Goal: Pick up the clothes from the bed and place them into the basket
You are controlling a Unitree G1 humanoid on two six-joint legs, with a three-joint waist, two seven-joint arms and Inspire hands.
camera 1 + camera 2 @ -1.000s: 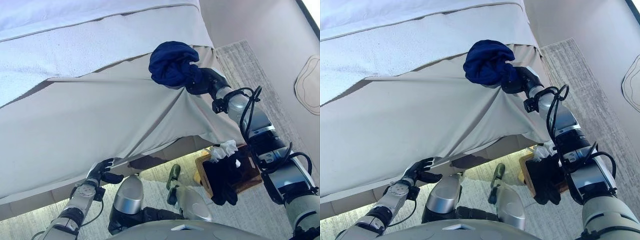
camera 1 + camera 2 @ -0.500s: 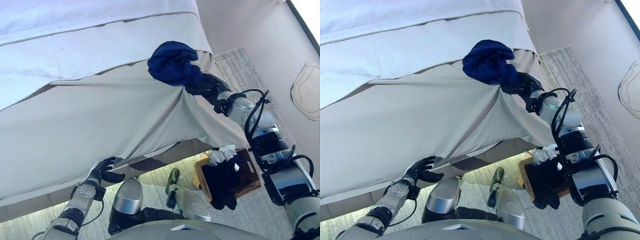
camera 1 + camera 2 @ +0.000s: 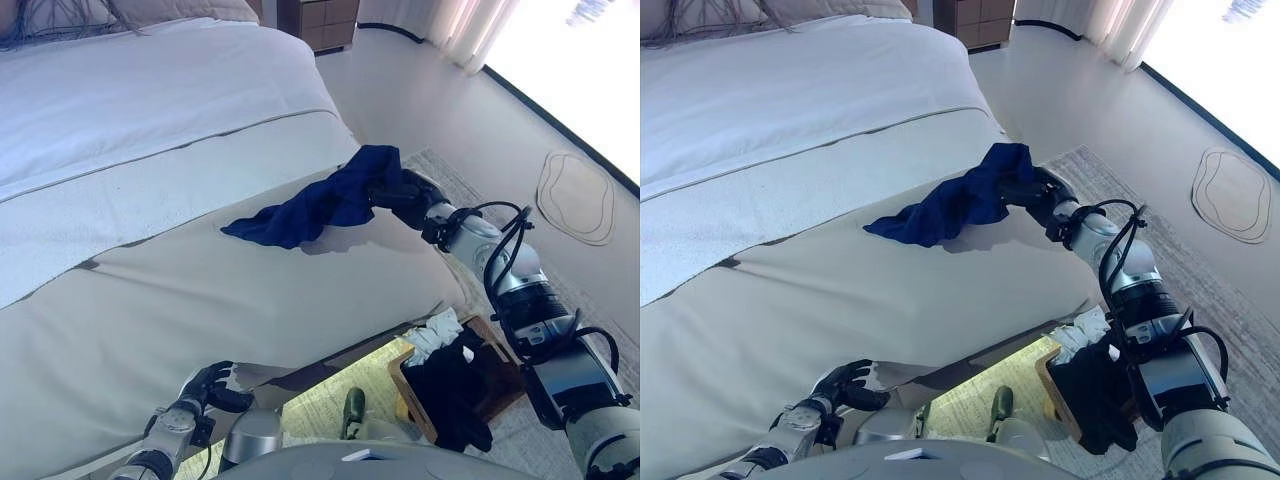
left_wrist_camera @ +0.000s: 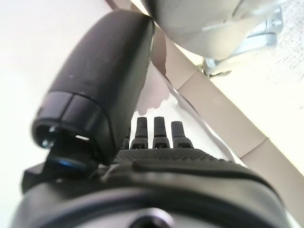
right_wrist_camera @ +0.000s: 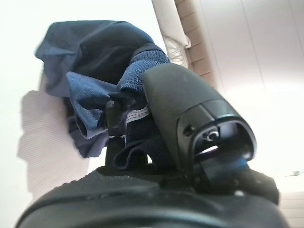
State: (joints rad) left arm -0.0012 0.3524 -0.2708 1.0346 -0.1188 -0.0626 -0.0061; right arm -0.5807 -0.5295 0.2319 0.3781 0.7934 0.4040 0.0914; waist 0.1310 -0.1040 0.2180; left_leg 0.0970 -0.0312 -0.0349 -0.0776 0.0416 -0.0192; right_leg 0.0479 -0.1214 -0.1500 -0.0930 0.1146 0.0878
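Gripping one navy garment (image 3: pixel 318 207): right robot hand (image 3: pixel 408 194).

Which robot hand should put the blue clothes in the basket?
The right hand. Its fingers already hold the blue clothes above the bed, and the basket sits on the floor on that side. The left hand is low by the bed's edge.

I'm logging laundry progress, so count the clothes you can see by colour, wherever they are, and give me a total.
Navy blue garment, held by the right hand above the bed: 1
Black garment, in the wooden basket: 1
White garment, in the basket: 1
Total: 3
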